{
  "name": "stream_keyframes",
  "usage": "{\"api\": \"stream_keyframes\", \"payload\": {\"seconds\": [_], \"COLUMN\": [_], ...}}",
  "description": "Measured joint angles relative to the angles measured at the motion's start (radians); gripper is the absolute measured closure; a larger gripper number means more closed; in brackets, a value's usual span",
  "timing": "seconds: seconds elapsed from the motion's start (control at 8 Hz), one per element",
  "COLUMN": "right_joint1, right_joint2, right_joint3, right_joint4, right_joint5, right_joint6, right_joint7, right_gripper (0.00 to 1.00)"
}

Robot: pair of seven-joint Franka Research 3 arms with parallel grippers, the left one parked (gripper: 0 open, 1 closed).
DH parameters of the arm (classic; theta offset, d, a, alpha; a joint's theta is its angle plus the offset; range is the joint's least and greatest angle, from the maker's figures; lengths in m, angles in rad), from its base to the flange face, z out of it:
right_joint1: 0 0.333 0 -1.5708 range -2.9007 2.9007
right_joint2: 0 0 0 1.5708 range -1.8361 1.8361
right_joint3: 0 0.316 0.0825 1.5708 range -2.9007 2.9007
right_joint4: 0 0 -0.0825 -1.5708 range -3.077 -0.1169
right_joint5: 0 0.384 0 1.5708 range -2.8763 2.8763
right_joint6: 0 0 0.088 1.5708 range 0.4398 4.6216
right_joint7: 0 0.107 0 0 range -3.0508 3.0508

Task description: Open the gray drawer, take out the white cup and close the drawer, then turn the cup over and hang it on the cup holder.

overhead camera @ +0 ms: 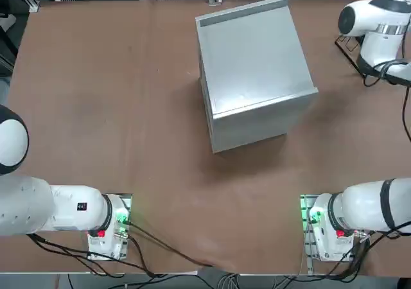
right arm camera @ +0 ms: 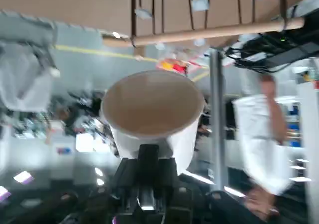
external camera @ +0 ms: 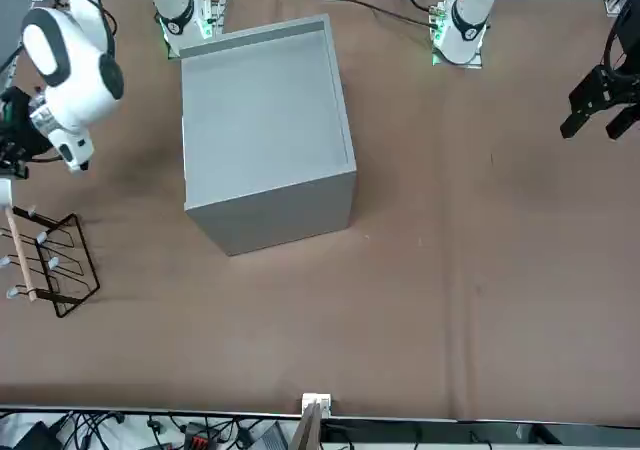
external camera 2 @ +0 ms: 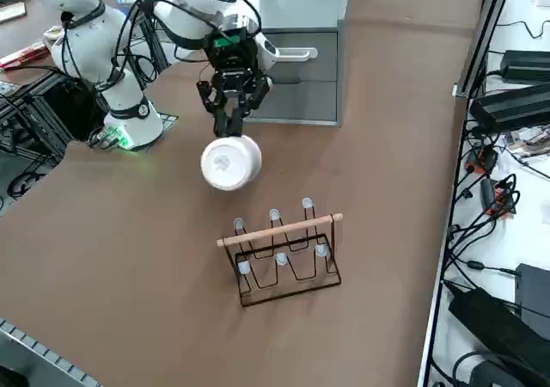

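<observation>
Now the gray drawer point(external camera 2: 296, 56) sits flush in its cabinet point(overhead camera: 255, 70), so by my reading only the hanging step is left, and that turns on how the white cup point(external camera 2: 230, 162) lies relative to the cup holder point(external camera 2: 285, 254). Taking the holder as the landmark: it stands on the table point(external camera 2: 129, 258) well clear of the cabinet, its wooden bar running crosswise with white-tipped pegs poking upward. The cup hangs in the air above the table, near the holder on the cabinet side and higher than the pegs, apart from them. The right gripper point(external camera 2: 229, 116) reaches in nearly level from the side and is clamped narrowly on the cup's wall. In the wrist view the cup's open mouth point(right arm camera: 152, 102) faces back toward the camera. I judge the mouth must next be lined up over one peg.
</observation>
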Motion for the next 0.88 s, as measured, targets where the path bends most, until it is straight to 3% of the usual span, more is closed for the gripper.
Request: {"api": "stream_keyframes", "payload": {"seconds": [0.25, 0.62, 0.88], "right_joint1": [0.0, 0.0, -0.001], "right_joint2": [0.045, 0.141, 0.193], "right_joint3": [0.025, 0.096, 0.109], "right_joint4": [-0.007, -0.008, -0.008], "right_joint5": [-0.137, -0.247, -0.317], "right_joint6": [-0.018, -0.125, -0.193], "right_joint7": [0.008, 0.109, 0.195], "right_gripper": [0.81, 0.81, 0.81]}}
